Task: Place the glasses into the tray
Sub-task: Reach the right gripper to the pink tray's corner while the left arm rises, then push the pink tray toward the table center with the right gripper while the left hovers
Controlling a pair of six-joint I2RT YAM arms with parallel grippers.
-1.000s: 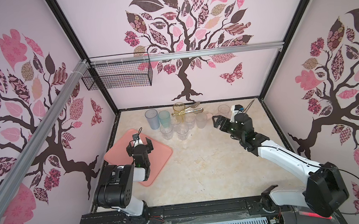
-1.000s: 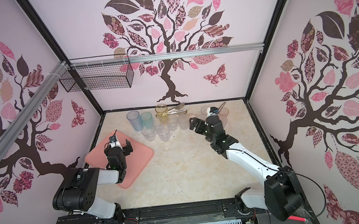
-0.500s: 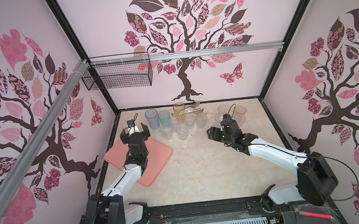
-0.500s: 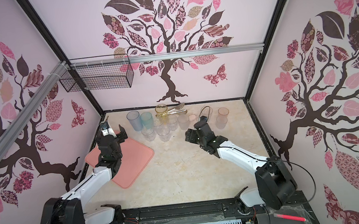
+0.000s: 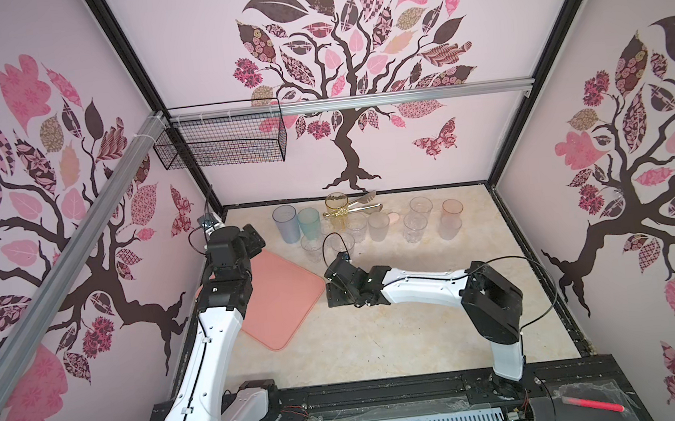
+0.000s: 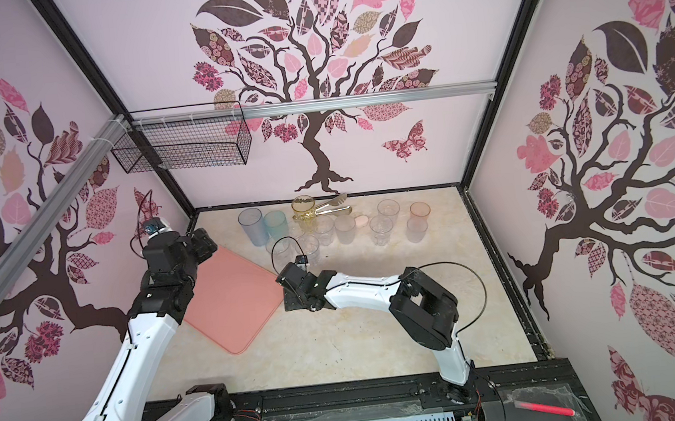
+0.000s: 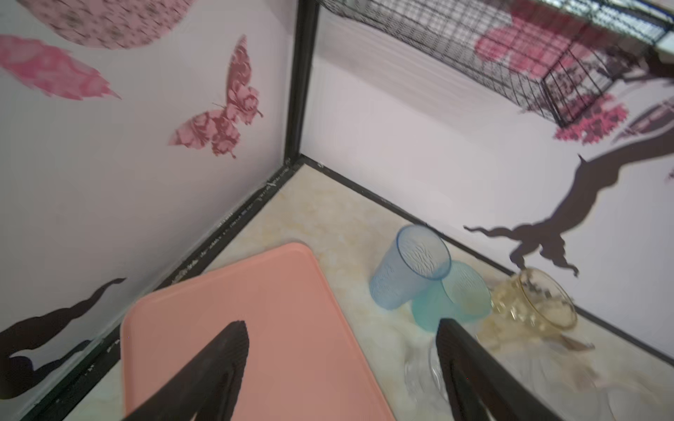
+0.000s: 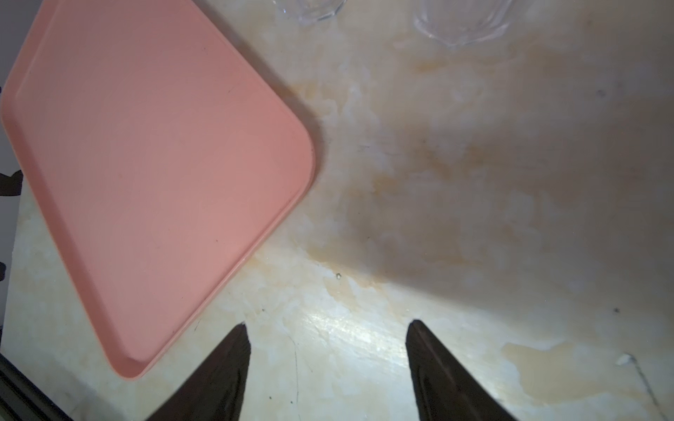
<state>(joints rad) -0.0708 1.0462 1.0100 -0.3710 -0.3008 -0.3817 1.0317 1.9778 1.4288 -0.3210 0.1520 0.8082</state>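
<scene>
We are seeing tray (image 5: pixel 283 297) lying bare, centre-left in both top views, no tumbler on it. All glasses (image 5: pixel 379 225) are standing on table (image 5: pixel 380 341), upper centre of frame, right of tray's upper corner. Blue one (image 5: pixel 285 223) and teal one (image 5: pixel 309 223) are sitting side by side at cluster's left end.

Our left gripper (image 7: pixel 340 324) is hovering at tray's upper corner, fingers spread, pinching nothing. Our right gripper (image 8: pixel 327 324) is hanging low just right of tray's right corner, fingers spread, empty.

We are judging task not begun: every glass left to move.
</scene>
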